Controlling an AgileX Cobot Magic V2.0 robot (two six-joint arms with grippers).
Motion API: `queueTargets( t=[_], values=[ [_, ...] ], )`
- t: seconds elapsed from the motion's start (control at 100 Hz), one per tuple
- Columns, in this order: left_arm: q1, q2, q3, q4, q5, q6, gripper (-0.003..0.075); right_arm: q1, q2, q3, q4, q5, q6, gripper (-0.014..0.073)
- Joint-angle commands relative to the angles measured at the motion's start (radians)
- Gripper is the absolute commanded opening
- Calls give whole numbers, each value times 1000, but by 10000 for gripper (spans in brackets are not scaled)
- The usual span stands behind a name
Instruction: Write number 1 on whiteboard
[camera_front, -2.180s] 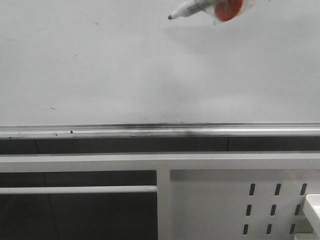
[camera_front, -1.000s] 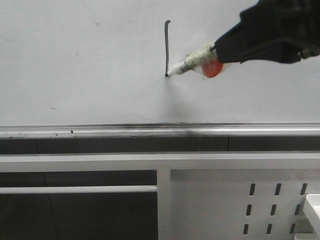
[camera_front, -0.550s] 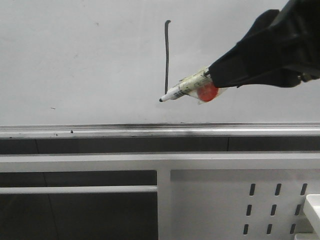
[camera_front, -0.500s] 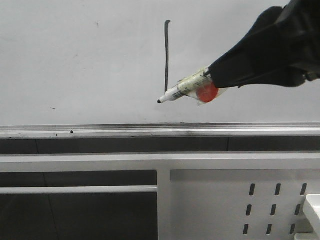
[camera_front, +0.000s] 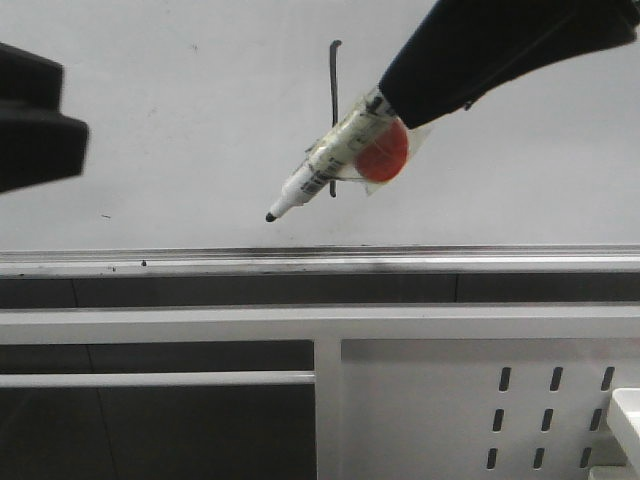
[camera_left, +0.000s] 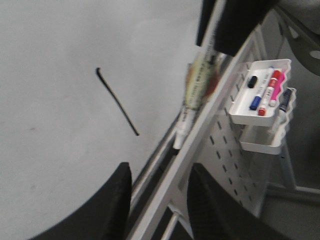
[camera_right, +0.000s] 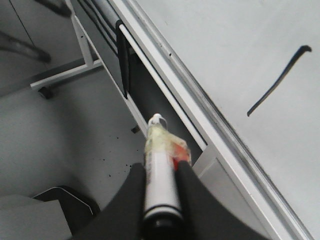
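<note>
Front view: the number 1 (camera_front: 333, 100) stands finished on the whiteboard (camera_front: 150, 120), a thin black upright stroke with a small hook at its top, partly crossed by the marker (camera_front: 320, 170) that I hold in front of it. Half a second ago the marker tip hovered just below the foot of the stroke; now the tip points down and to the left, above the silver rail (camera_front: 200, 262), and the pen looks closer to the camera, so I judge it has been pulled off the board. The right gripper (camera_right: 160, 190) has its fingers pinched on the marker barrel, as the right wrist view shows, with the stroke (camera_right: 277, 82) well apart from the tip. The left gripper (camera_left: 157, 195), absent from the front view a moment ago, has come in at the left edge; its fingers are spread with nothing between them. In the left wrist view the stroke (camera_left: 117, 101) lies clear of the pen (camera_left: 197, 95), and a white tray of spare markers (camera_left: 262, 95) hangs on the slotted panel (camera_left: 222, 150). I judge the writing done; only retreat or putting the marker away remains.
</note>
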Motion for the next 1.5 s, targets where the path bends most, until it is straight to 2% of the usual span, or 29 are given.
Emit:
queueTargets(
  t=[0.0, 0.31, 0.73, 0.83, 0.93, 1.1, 1.19, 1.2, 1.21, 1.29, 1.34, 1.4, 1.49],
  values=[
    [-49, 76, -67, -16, -57, -17, 267, 1, 16, -75, -5, 0, -32, -71],
    [-66, 297, -183, -19, -81, -17, 267, 38, 78, -153, -5, 17, -48, -71],
    [-66, 362, -235, -26, -103, -15, 258, 50, 89, -153, -7, 25, -48, -71],
    [-66, 362, -235, -26, -103, -15, 181, 50, 89, -153, -7, 20, -48, -71],
    [-66, 362, -235, -26, -103, -15, -24, 50, 89, -153, -7, 20, -48, -71],
    [-66, 362, -235, -31, -91, -21, -20, 50, 89, -153, -7, 13, -46, -57],
    [-66, 362, -229, -88, -74, -82, -20, 50, 89, -153, -12, 15, -46, 66],
    [-66, 362, -226, -103, -74, -91, -20, 48, 89, -153, -18, 17, -46, 115],
    [-66, 362, -226, -112, -74, -93, -20, 48, 89, -153, -18, 20, -46, 115],
    [-66, 362, -198, -224, -116, -96, -20, 32, 72, -153, -52, 41, -34, 364],
    [-66, 362, -177, -279, -169, -96, -20, 16, 54, -153, -51, 47, -29, 470],
    [-66, 362, -153, -361, -237, -96, -20, -2, 30, -153, -51, 52, -25, 517],
    [-66, 362, -124, -492, -280, -79, -20, -31, -19, -153, -51, 53, -25, 505]
  ],
)
